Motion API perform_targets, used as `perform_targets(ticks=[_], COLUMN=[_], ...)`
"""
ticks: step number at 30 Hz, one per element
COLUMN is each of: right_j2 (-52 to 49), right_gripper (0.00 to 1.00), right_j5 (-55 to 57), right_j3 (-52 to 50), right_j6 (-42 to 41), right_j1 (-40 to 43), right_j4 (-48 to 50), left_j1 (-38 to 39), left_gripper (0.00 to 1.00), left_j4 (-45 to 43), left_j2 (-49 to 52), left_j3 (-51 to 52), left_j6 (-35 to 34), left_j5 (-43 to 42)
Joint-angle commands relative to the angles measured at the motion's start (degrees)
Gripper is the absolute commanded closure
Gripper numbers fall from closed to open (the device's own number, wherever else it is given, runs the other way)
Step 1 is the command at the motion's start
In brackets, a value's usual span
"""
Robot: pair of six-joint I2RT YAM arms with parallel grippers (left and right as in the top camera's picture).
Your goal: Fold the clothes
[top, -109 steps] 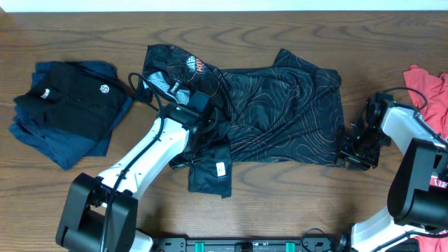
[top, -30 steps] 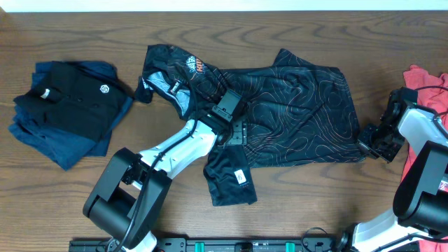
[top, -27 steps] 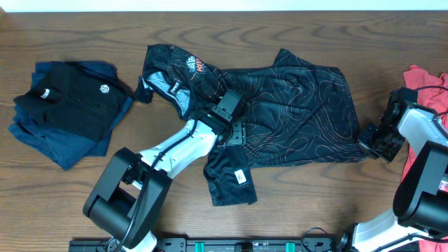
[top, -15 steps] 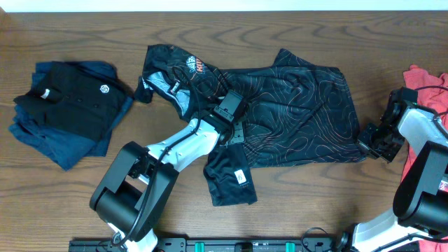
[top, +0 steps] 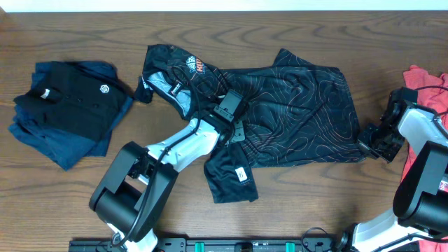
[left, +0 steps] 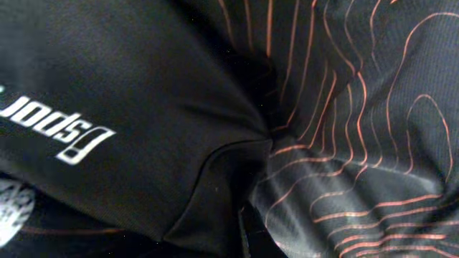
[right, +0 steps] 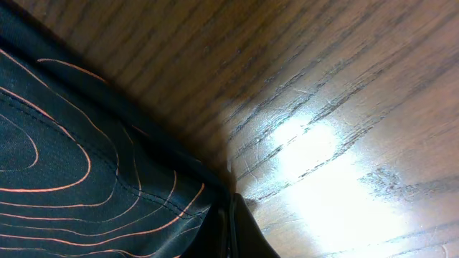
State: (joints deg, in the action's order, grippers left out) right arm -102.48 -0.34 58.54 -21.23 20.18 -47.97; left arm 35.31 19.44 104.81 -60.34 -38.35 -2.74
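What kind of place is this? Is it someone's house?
Probably a robot test bench, not a home: a left arm and a right arm stand at a wooden table, handling a black jersey, with a dark clothes pile nearby.

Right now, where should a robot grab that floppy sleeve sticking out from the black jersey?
Probably pinch the sleeve at its free lower hem, coming from the near edge of the table: it lies flat on wood, pointing away from the jersey body.

Red shirt (top: 427,87) cut by edge; jersey (left: 143,93) lettering (left: 54,127) clipped, left wrist view.
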Motion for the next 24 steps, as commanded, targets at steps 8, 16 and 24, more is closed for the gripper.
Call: perform_targets(ticks=[8, 16, 24], right_j2=[-0.50, -0.50, -0.50], right_gripper=[0.99, 0.99, 0.99], right_j5=[0.96, 0.96, 0.98], right_j3=[0.68, 0.68, 0.68], right_j6=[0.70, 0.70, 0.72], right_j1=[0.55, 0.52, 0.52], right_j4=[0.00, -0.02, 0.17], left_j1=[-1.01, -0.22, -0.15], left_gripper=[0.92, 0.91, 0.89], left_j4=[6.25, 9.35, 7.41], left_j2=[-9.03, -6.67, -2.51], left_j3=[0.44, 0.50, 0.50], left_j6=[3.34, 1.97, 1.86], left_j5=[0.66, 0.61, 0.66])
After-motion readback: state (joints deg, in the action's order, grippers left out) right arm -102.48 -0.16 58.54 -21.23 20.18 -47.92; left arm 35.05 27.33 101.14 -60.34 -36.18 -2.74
